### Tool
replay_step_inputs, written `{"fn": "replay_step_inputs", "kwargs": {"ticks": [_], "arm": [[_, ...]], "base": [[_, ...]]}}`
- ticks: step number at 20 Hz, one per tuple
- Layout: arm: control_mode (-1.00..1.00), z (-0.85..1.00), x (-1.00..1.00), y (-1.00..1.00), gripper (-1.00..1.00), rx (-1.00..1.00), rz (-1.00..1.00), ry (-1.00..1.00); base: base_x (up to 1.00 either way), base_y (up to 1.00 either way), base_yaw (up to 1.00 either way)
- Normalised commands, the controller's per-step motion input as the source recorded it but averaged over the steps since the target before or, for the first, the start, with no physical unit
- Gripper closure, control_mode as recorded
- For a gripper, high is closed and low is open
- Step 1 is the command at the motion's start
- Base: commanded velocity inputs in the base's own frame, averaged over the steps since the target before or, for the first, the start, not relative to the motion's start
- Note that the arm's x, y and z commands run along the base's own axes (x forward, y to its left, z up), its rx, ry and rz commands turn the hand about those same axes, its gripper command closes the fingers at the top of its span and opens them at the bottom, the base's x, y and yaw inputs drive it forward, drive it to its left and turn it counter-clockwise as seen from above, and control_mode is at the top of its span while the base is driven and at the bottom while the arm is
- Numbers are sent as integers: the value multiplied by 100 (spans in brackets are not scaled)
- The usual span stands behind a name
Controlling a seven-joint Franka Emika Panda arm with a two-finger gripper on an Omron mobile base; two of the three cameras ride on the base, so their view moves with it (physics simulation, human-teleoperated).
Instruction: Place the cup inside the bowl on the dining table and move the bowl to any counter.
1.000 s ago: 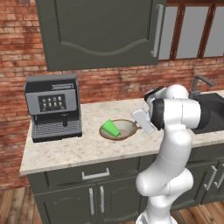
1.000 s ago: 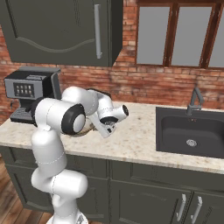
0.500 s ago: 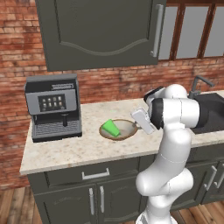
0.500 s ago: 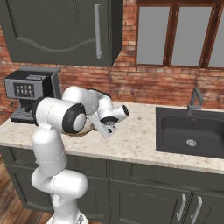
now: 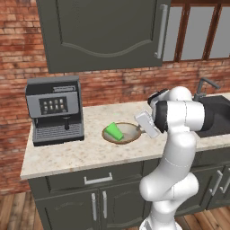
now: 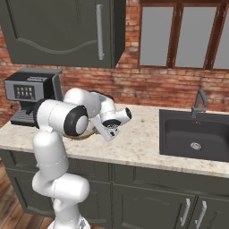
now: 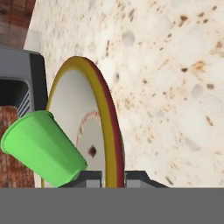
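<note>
The tan-rimmed bowl rests on the counter in front of the brick wall. The green cup lies tipped on its side inside it. My gripper is at the bowl's right edge, shut on the rim. In the hand view the bowl's rim runs down between my two fingertips, the gripper pinching it, and the cup lies to the left on the pale inside. From the right base view my arm covers most of the bowl. The dining table is out of view.
A black and silver coffee machine stands on the counter left of the bowl. A dark sink with a faucet is set into the counter to the right. A dark wall cabinet hangs overhead.
</note>
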Motion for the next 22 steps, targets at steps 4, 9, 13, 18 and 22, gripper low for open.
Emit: {"fn": "replay_step_inputs", "kwargs": {"ticks": [4,9,13,18,22], "arm": [[-100,0,0,0,100,0,0,0],[-100,0,0,0,-100,0,0,0],[-100,0,0,0,-100,0,0,0],[-100,0,0,0,-100,0,0,0],[-100,7,-2,-12,-100,-1,0,-4]], "base": [[0,0,0],[0,0,0],[0,0,0],[0,0,0],[0,0,0]]}}
